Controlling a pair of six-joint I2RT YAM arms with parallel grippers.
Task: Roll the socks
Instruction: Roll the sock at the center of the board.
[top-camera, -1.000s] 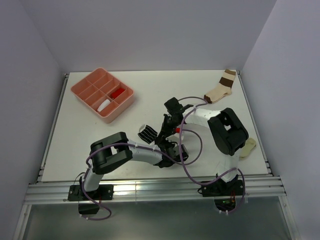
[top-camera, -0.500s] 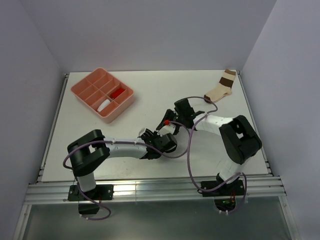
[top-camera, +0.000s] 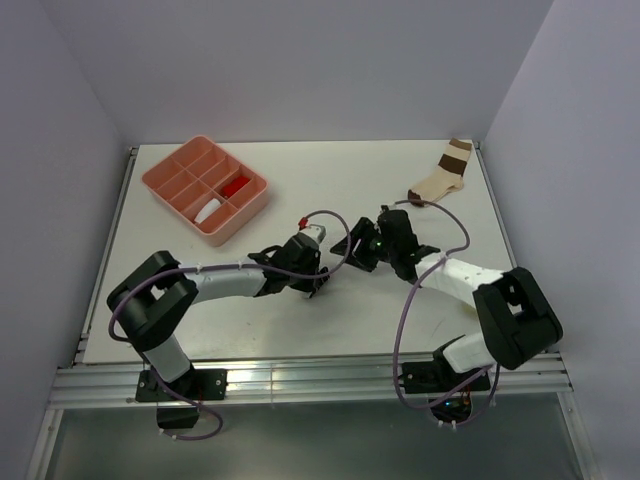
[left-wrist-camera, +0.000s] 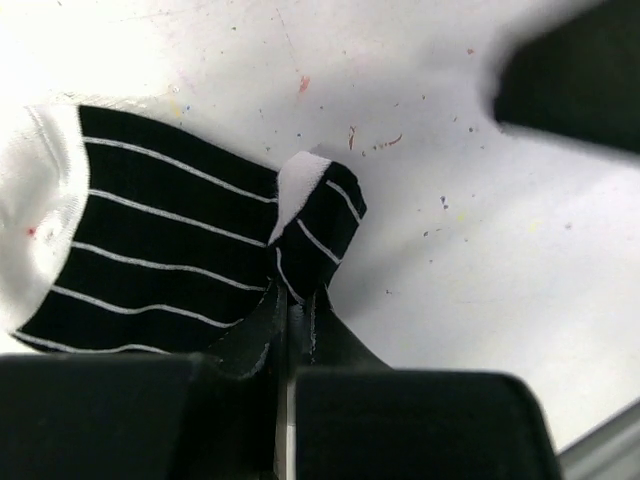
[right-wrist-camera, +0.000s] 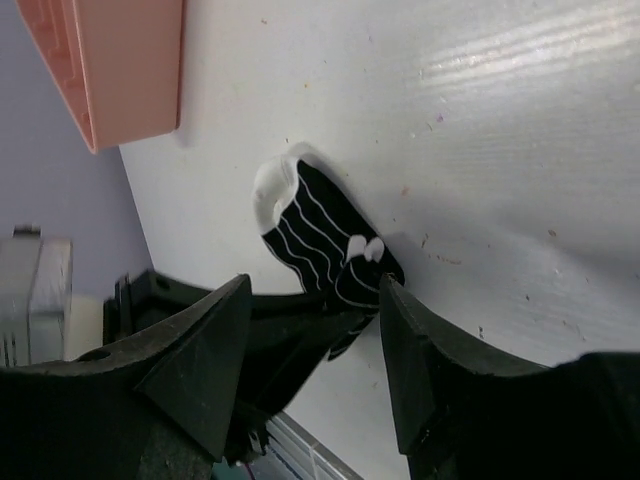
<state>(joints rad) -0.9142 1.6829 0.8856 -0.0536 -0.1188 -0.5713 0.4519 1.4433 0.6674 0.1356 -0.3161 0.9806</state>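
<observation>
The black-and-white thin-striped sock lies flat on the white table, its white toe at the left. One end is folded over into a small bunch. My left gripper is shut on that bunch, with fabric between its tips. In the right wrist view the same sock lies just ahead of my right gripper, which is open with nothing between its fingers. From above, the left gripper and right gripper face each other at mid-table, and the sock is mostly hidden under them.
A pink divided tray stands at the back left, holding a white roll and a red piece. A cream sock with broad brown bands lies at the back right. The tray's corner shows in the right wrist view.
My right gripper was shut and has opened. Both arms have stretched out over the table. The left gripper stays pinched on the striped sock.
</observation>
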